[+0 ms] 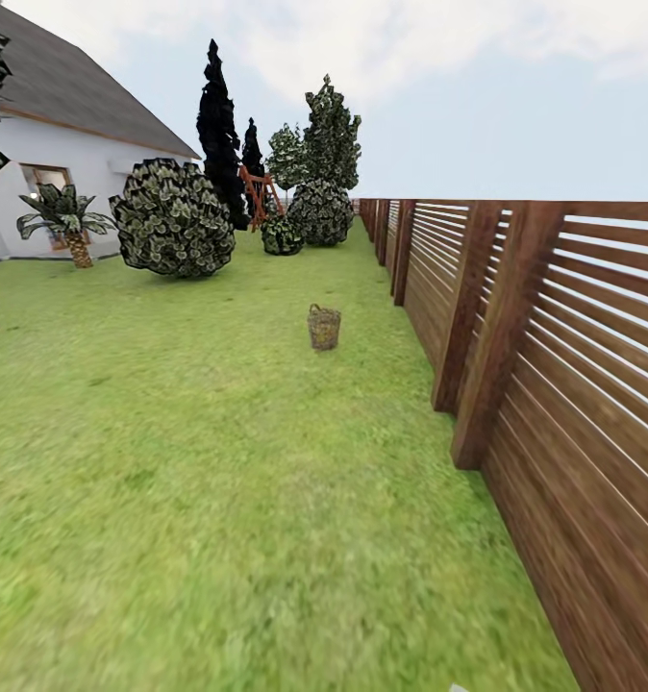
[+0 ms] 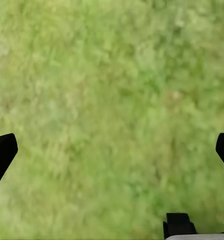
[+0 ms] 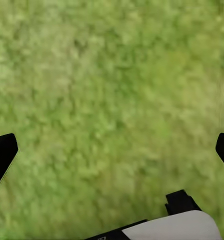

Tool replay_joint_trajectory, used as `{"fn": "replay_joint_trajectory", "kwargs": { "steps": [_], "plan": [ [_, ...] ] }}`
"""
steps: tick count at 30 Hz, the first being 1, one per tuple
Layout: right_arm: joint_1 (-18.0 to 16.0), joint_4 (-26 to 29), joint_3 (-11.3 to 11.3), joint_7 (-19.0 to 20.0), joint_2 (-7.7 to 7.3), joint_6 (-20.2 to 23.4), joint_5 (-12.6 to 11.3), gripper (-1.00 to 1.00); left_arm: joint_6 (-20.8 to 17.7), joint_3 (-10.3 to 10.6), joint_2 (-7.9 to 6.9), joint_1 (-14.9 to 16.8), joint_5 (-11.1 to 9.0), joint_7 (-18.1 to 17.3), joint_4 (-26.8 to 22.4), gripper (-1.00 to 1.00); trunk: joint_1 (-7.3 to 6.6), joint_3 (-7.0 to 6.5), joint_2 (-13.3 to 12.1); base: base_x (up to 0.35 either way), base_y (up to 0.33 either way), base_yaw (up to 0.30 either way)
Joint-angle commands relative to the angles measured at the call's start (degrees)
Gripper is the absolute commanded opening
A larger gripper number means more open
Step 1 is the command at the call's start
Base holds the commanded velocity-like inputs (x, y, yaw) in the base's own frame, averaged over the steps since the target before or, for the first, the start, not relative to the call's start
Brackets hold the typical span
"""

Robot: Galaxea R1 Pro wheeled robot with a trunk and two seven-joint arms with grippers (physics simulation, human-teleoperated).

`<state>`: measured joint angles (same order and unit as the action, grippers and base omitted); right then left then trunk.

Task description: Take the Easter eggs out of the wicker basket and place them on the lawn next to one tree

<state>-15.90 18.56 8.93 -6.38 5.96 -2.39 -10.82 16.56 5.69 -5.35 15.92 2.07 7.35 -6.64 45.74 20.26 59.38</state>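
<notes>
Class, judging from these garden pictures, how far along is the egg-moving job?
Nothing looks done yet. The basket stands far ahead on the lawn beside the fence. Both grippers are open and empty over grass. Left: reaching the basket and moving all three eggs to one tree.

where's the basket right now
In the head view, the wicker basket stands on the lawn ahead, near mid-picture, just left of the wooden fence and nearer than the bushes.

wicker basket (image 1: 324, 328) stands on the lawn (image 1: 189, 461) near the fence (image 1: 516, 317).
</notes>
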Motion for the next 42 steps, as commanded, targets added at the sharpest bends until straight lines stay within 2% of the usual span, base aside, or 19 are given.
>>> {"fn": "replay_joint_trajectory", "kwargs": {
  "steps": [1,15,42],
  "plan": [
    [0.0,0.0,-0.1,-0.1,0.02,-0.2,-0.6,1.00,0.1,0.5,-0.01,0.1,0.2,0.5,0.0,1.00,0.03,0.06,0.0,0.260,0.070,0.000],
    [-0.1,0.0,-0.1,-0.1,0.02,-0.2,-0.6,1.00,0.1,0.5,-0.01,0.0,0.2,0.5,0.0,1.00,0.03,0.06,0.0,0.260,0.060,0.000],
    [0.0,0.0,-0.1,-0.1,0.02,-0.2,-0.6,1.00,0.1,0.4,-0.01,0.0,0.2,0.5,0.0,1.00,0.03,0.06,0.0,0.260,0.129,0.000]
  ]
}}
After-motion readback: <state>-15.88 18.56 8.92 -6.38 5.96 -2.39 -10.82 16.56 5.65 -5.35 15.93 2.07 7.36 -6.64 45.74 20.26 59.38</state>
